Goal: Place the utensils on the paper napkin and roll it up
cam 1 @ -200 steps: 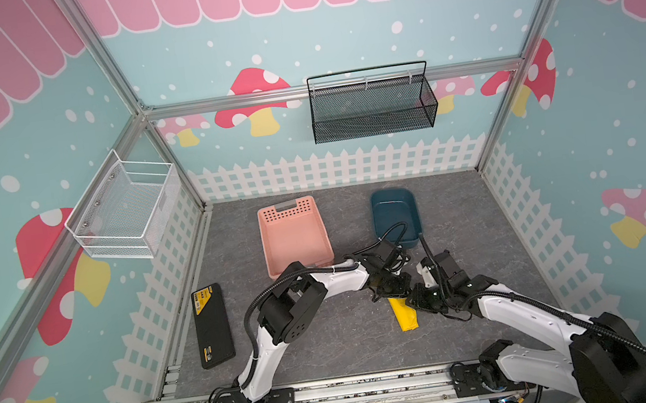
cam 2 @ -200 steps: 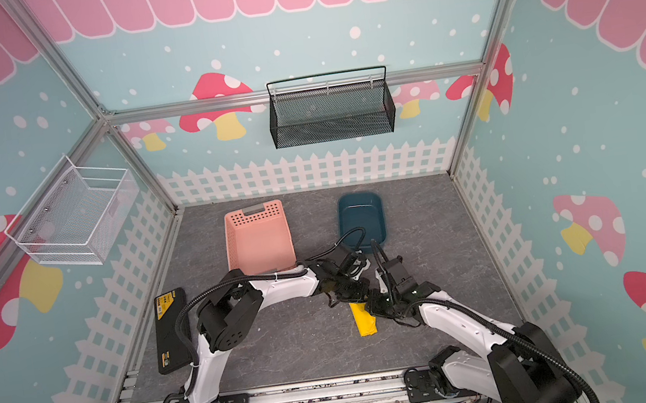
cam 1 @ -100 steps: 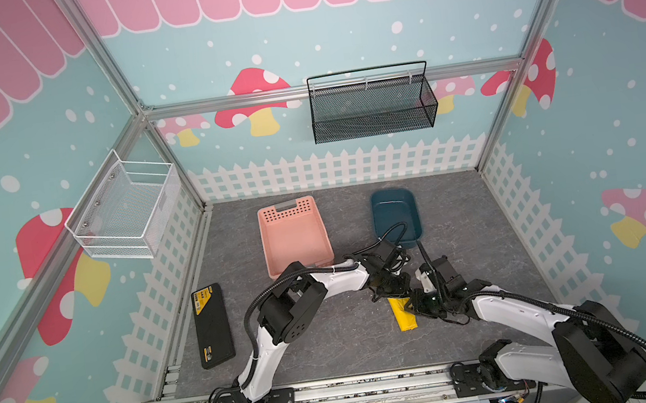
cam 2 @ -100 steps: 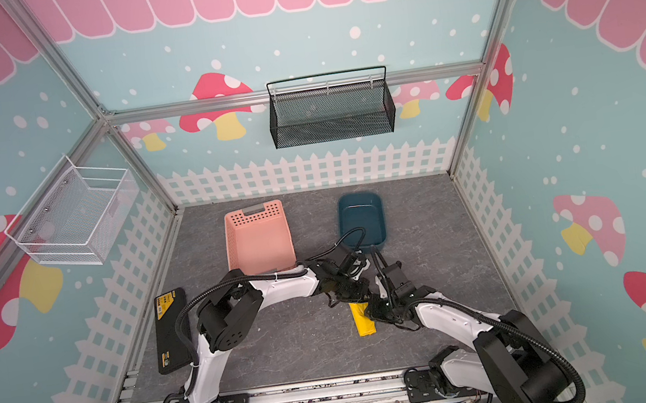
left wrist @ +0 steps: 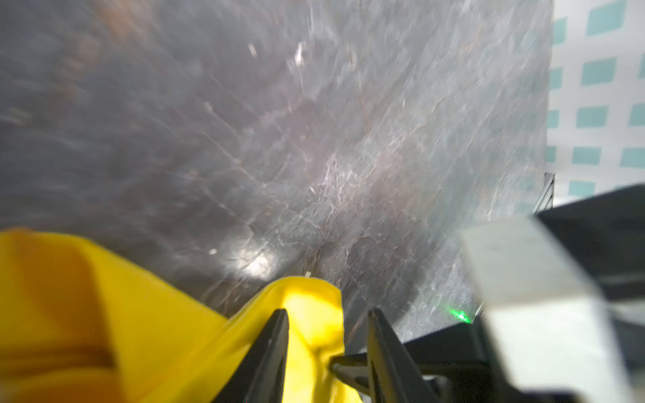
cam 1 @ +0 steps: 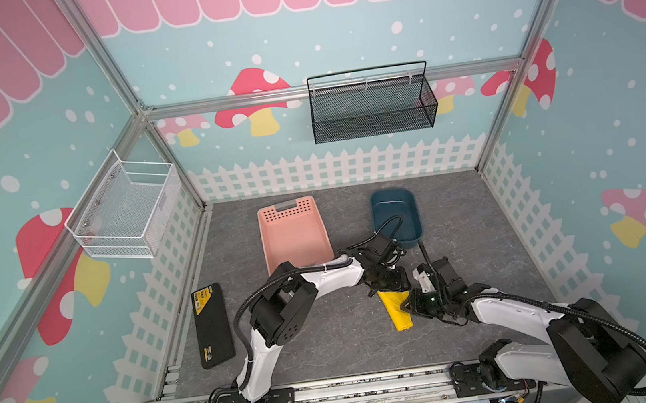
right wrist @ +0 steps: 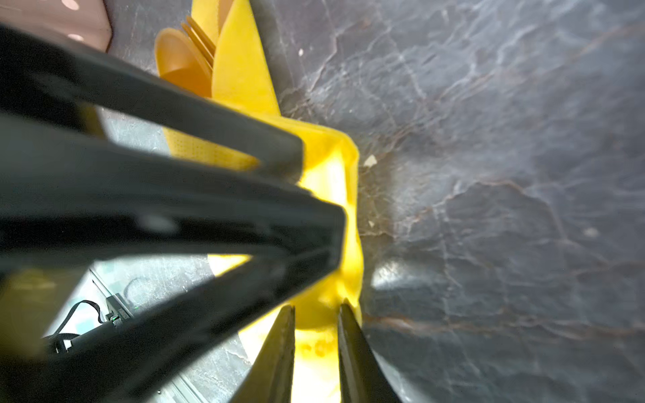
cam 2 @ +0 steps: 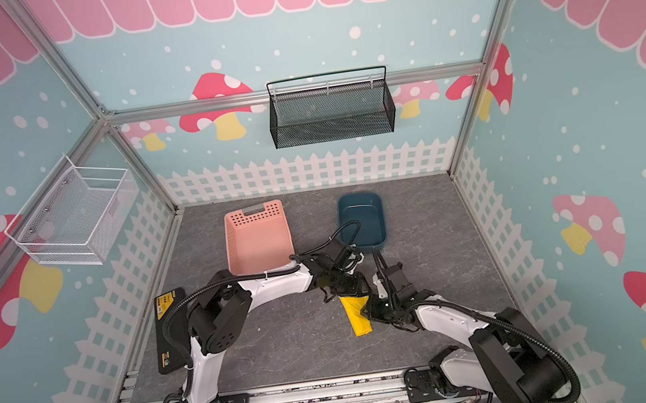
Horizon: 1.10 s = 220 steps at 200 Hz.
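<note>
Napkin [cam 1: 397,311], rolled narrow, lies low in the middle of both top views. At upper left of the right wrist view utensils [right wrist: 178,59] stick out of the napkin. We see the left gripper [left wrist: 326,314] released, fingers apart around a fold. The right gripper [right wrist: 316,308] is partly open over the napkin.

Yellow napkin [cam 1: 397,312] rolled around utensils [right wrist: 179,59], on floor [cam 1: 331,348].

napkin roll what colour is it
Bright yellow; the napkin roll shows best in a top view.
</note>
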Motion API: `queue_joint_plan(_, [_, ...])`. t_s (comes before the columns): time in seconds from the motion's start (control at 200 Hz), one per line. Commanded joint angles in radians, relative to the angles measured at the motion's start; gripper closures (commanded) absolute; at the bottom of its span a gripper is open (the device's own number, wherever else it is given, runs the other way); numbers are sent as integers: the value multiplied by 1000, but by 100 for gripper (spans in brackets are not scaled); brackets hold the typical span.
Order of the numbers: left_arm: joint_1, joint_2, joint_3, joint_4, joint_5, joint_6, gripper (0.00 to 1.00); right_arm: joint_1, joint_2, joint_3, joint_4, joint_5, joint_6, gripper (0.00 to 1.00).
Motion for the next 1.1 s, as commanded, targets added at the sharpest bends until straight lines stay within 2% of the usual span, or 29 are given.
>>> queue_joint_plan(0.0, [20,-101,27,-21,-32,7,57,4,33,-54,-48,8,40,78])
queue_joint_plan(0.27, [49,-255,-125,-87,-141,-13,57,19,17,-72,-18,9,97,80])
queue_joint_plan(0.405, [43,-285,-216,-73,-126,-37,65,34,19,-75,-6,10,119,83])
queue_joint_plan(0.545, [39,-271,-286,10,-75,-65,76,54,19,-75,8,12,144,87])
queue_joint_plan(0.695, [37,-223,-296,41,-45,-79,85,67,15,-78,12,15,160,90])
queue_joint_plan(1.096, [37,-166,-304,56,-30,-72,90,74,20,-76,16,15,160,92])
